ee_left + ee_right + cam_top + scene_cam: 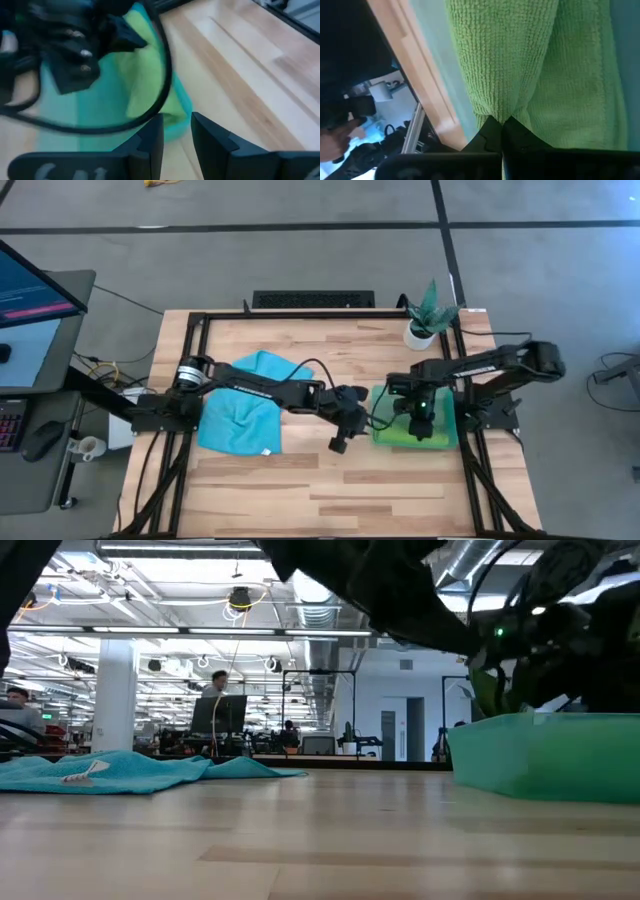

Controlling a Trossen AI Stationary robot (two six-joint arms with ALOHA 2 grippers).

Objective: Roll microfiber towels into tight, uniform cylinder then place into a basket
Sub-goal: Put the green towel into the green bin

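The lime green microfiber towel (540,75) is soft cloth with a nubbly, looped pile, matt all over. The turquoise blue towel (240,410) is the same kind of matt cloth, lying in loose wrinkles. The shallow translucent green plastic basket (545,755) has smooth, slightly frosted walls. The bench (330,480) is pale wood in butcher-block strips, smooth with a faint sheen in the low view. The left gripper's dark fingers (152,142) look like matt black plastic with smooth faces.
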